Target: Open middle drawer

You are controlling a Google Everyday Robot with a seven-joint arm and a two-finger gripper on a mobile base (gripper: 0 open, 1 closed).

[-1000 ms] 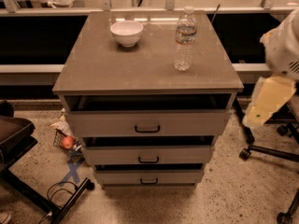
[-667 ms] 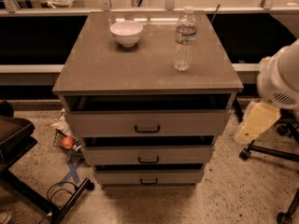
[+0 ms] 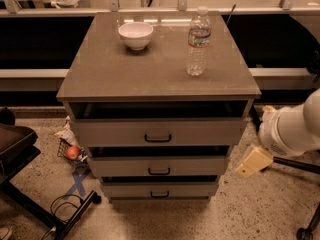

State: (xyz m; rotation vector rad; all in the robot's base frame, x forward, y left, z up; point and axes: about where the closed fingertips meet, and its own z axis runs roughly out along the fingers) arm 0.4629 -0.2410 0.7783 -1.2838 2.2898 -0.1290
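Middle drawer sits between two others in the front of the grey-brown cabinet that faces you, and its small black bar handle lies at the centre of its flat front. You can see the top drawer with the tallest front just above it, and the bottom drawer with the slimmest front just below it. A dark band runs along the top edge of each front. From this angle you cannot tell how far the middle one stands out from the cabinet body.

Your gripper is the pale beige piece low on the right, beside the cabinet's right edge and roughly level with the middle drawer. It is clear of the cabinet and well apart from the handle. It holds nothing, and you cannot tell whether it is open or closed. The rounded white arm carrying it comes in from the right edge of the view.

On the bench that forms the cabinet's top, a white bowl stands a little left of centre. A clear water bottle stands upright to its right, well apart from the bowl.

On the speckled floor to the left you see a blue tape cross and an orange ball lying in a small wire basket. A dark chair is at the left edge, with its black leg reaching toward the cabinet.
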